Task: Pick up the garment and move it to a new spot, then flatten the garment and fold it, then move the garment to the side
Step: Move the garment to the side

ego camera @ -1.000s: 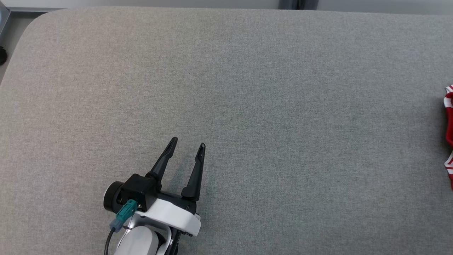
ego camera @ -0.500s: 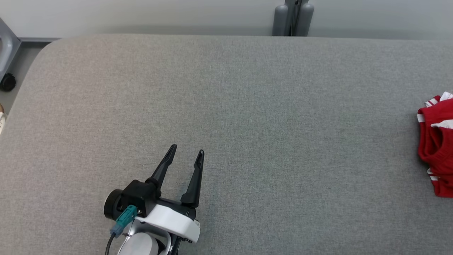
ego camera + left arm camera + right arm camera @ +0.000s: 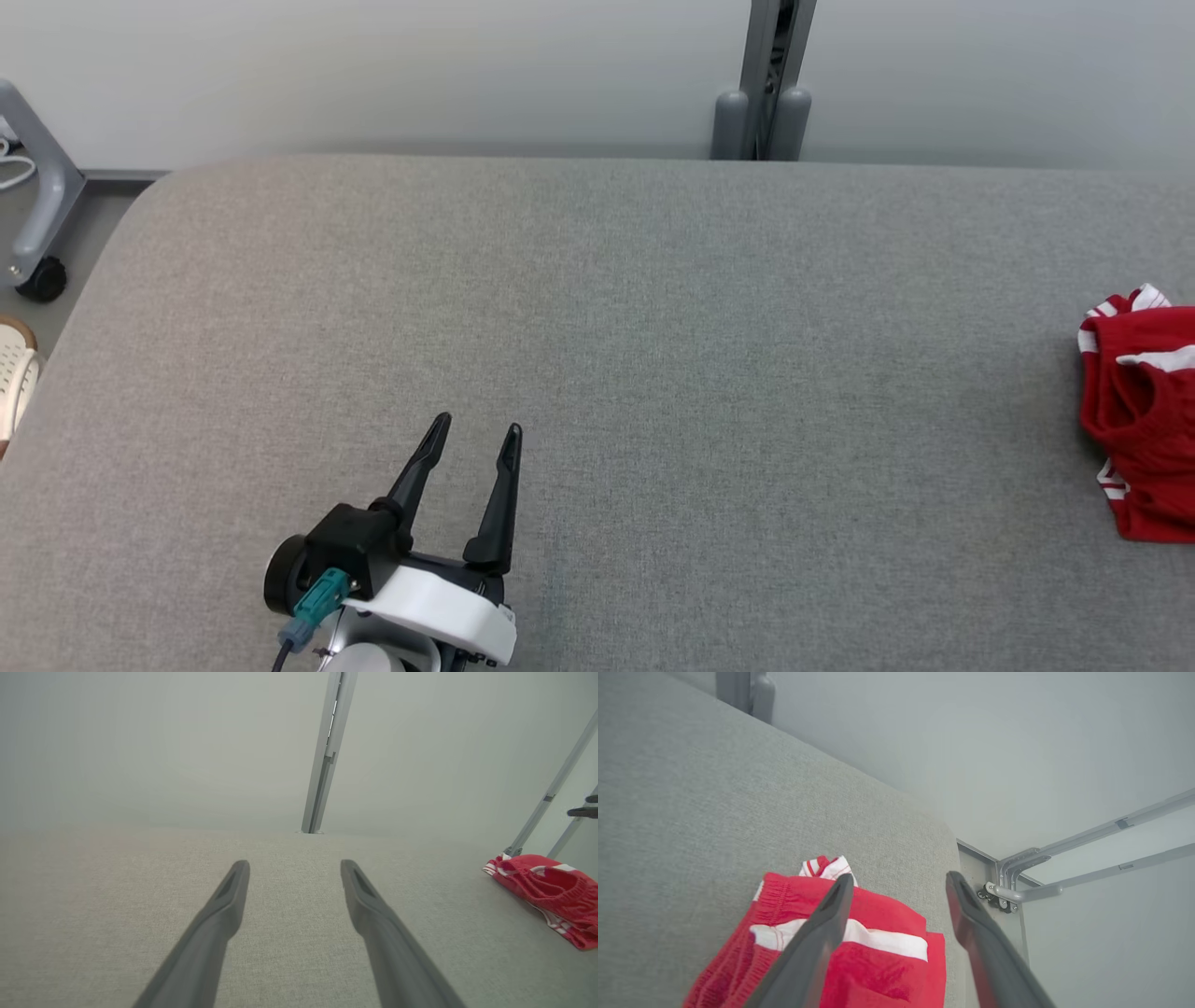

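We spot garment (image 3: 1144,411), red with white stripes, bunched at far right edge of grey table (image 3: 653,355), long axis near-to-far. Right gripper (image 3: 900,878) hovers just over it, jaws wide, empty. Left gripper (image 3: 476,426) also spread, empty, well apart leftward. We judge right arm nearer for pick.

Red garment (image 3: 1144,411) with white stripes lies on a grey fabric surface (image 3: 653,308); dark fingers (image 3: 415,471)

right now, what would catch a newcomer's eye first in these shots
The red garment with white stripes jumps out, lying bundled near the right end of the plain gray padded table. Next comes the left gripper, open at the near left, while the right gripper hangs open above the garment.
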Controlling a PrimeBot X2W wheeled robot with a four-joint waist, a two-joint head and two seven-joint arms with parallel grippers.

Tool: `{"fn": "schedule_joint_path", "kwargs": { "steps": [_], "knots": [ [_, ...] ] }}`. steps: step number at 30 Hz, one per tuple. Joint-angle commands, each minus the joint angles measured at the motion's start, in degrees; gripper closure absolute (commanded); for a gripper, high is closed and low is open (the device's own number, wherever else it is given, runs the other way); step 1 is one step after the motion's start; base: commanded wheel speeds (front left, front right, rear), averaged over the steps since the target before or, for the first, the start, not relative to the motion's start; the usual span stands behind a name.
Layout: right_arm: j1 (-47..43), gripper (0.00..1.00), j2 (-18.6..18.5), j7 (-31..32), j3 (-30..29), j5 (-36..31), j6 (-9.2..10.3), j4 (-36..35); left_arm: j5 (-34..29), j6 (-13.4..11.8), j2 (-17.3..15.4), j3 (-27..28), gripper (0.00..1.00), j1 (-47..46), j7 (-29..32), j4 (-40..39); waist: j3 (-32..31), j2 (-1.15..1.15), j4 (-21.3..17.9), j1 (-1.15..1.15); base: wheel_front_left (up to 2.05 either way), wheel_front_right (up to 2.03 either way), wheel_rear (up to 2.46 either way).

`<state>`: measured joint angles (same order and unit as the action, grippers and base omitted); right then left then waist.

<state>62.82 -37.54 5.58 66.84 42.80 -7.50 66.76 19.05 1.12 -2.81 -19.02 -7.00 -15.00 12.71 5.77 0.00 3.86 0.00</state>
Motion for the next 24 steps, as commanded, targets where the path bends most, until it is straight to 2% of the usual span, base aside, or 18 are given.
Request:
{"fn": "schedule_joint_path", "kwargs": {
  "steps": [1,10,14,18,24],
  "knots": [
    [-1.16,0.0,0.6,-1.45,-0.46,0.66,0.02,-0.68,-0.29,-0.18,-0.24,0.4,0.0,0.61,-0.25,-0.15,-1.0,0.0,-0.28,0.0,0.0,0.0,0.0],
    [-7.97,0.0,6.93,-17.58,-7.75,8.36,0.02,-8.82,-0.97,-0.32,-0.24,2.84,0.0,2.5,-0.25,-0.82,-4.82,0.0,-1.3,0.0,0.0,0.0,0.0],
    [-12.41,0.0,9.75,-20.62,-12.77,9.58,0.02,-13.33,-1.15,-0.6,-0.24,4.39,0.0,3.78,-0.25,-1.37,-6.03,0.0,-1.91,0.0,0.0,0.0,0.0],
    [-19.71,0.0,11.17,-20.75,-26.65,4.52,0.02,-23.07,-1.32,-0.97,-0.25,6.29,0.0,4.8,-0.25,-2.44,-6.56,0.0,-2.71,0.0,0.0,0.0,0.0],
    [-38.21,0.0,18.59,-20.79,-47.02,-8.84,0.01,-40.09,-1.77,-0.97,-0.22,8.93,0.0,6.35,-0.25,-3.45,-7.23,0.0,-3.62,0.0,0.0,0.0,0.0]
  ]
}}
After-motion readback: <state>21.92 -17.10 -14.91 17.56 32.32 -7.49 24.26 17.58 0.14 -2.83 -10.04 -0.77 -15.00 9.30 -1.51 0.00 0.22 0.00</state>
